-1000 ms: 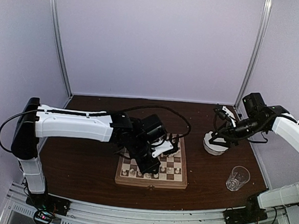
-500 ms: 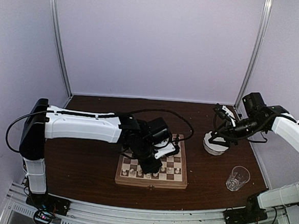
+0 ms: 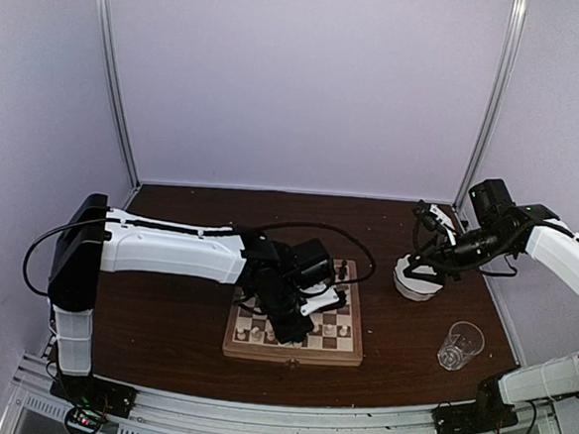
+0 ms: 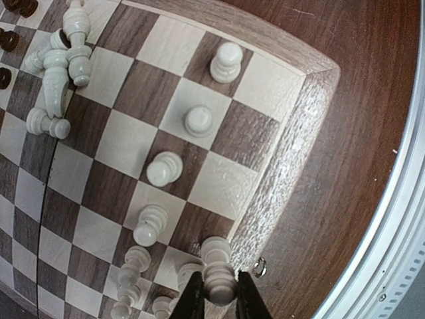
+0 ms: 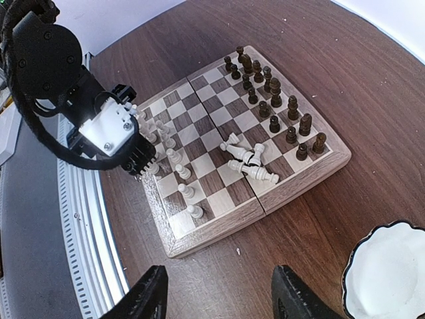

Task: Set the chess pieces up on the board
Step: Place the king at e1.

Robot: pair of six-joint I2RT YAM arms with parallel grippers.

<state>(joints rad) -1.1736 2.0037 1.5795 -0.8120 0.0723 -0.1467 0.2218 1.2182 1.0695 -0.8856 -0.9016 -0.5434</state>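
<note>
Found left claw (image 4: 218, 297) clamped on a white piece (image 4: 219, 282) at the board's (image 4: 285, 166) edge row; right claw (image 5: 219, 296) part open, idle. Risk of toppling crowded neighbouring pieces (image 4: 136, 259) on release.

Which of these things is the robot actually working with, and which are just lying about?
Part of the job: square wooden chessboard; cream-white chess pieces; dark brown chess pieces; left gripper, shut on one cream-white piece.
Lying about: white scalloped bowl; clear drinking glass.
</note>
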